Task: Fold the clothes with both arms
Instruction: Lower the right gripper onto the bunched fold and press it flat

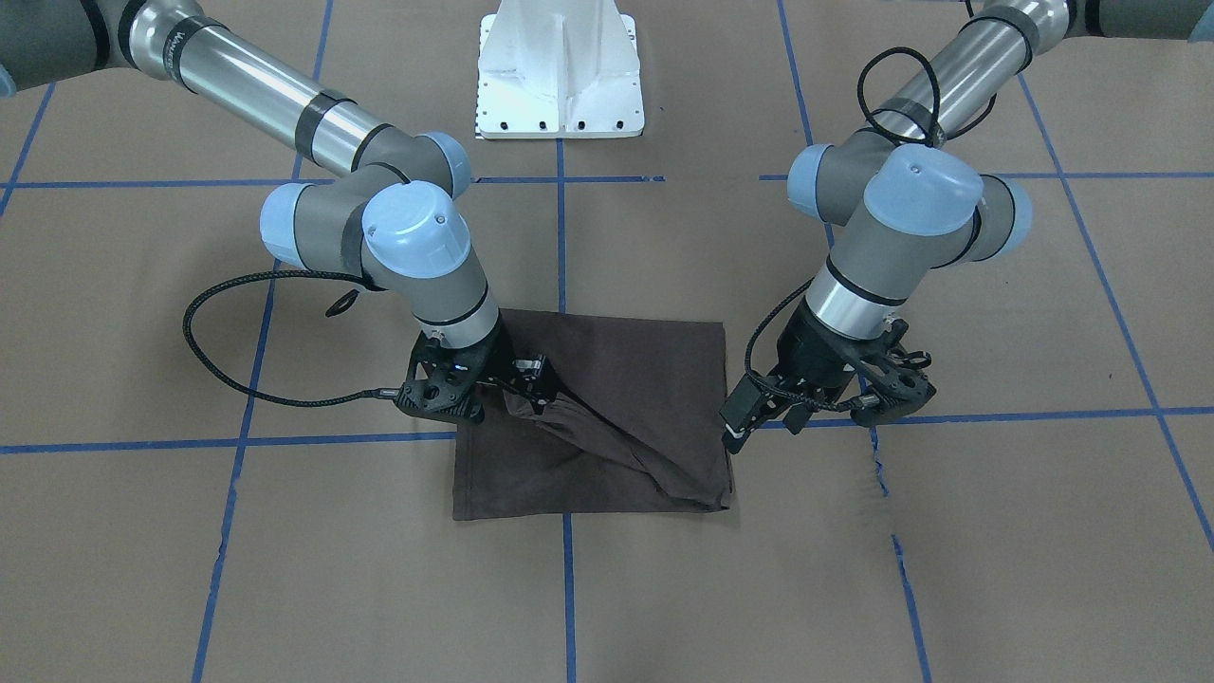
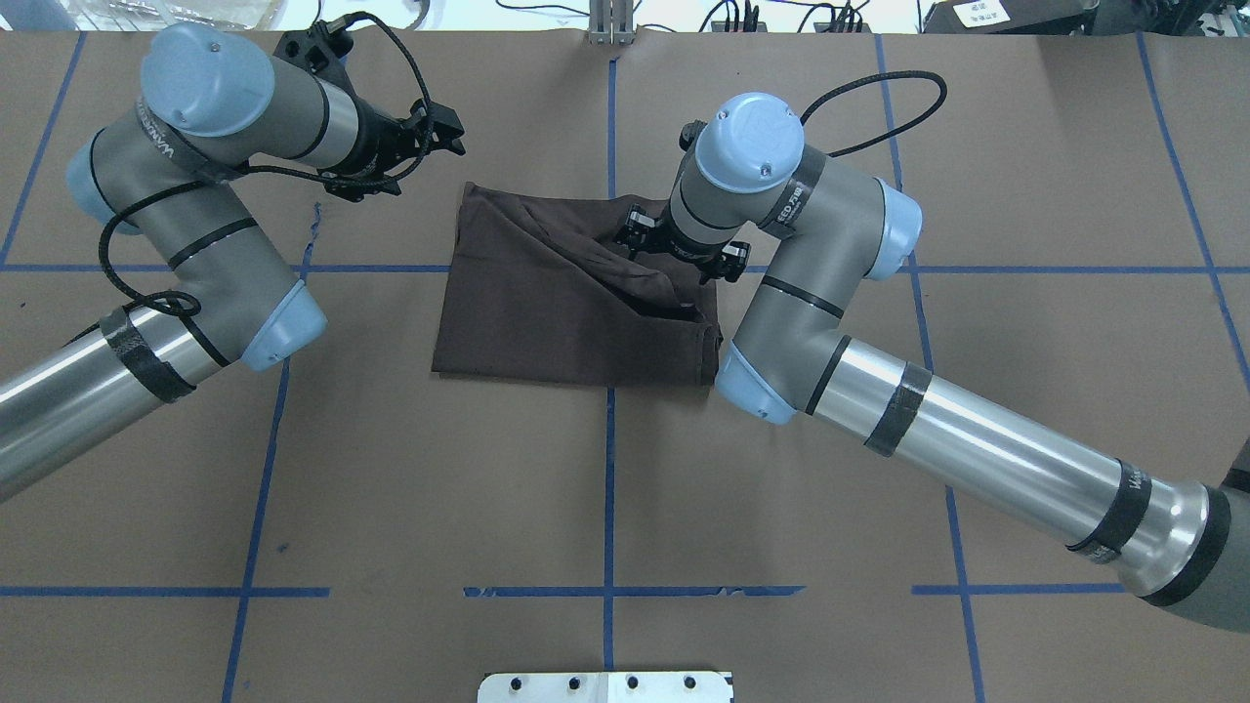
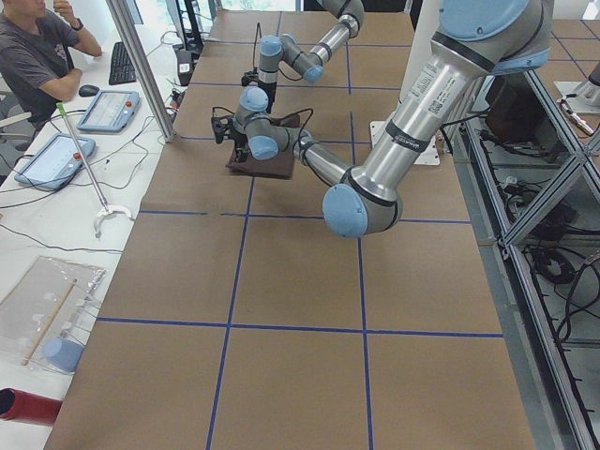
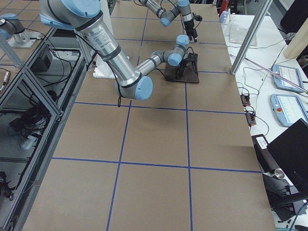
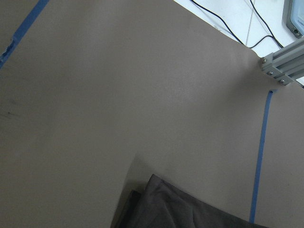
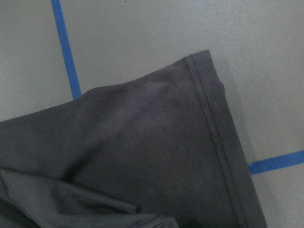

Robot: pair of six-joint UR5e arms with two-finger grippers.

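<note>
The dark brown T-shirt [image 1: 626, 370] lies folded into a rough rectangle on the brown table, also in the overhead view [image 2: 547, 322]. Its collar and logo do not show. My right gripper [image 1: 533, 378] is open above the shirt, and a ridge of cloth runs diagonally to the opposite front corner [image 1: 707, 493]. My left gripper [image 1: 744, 417] is open and empty, just off the shirt's side edge, also in the overhead view [image 2: 444, 132]. The right wrist view shows the stitched hem [image 6: 209, 123]. The left wrist view shows a shirt corner [image 5: 190, 209].
The white pedestal base [image 1: 560, 76] stands at the robot's side of the table. Blue tape lines [image 1: 566, 237] cross the brown paper. Black cables loop from both wrists [image 1: 204, 351]. A seated operator [image 3: 37, 56] and tablets [image 3: 52, 155] are beside the table's far edge.
</note>
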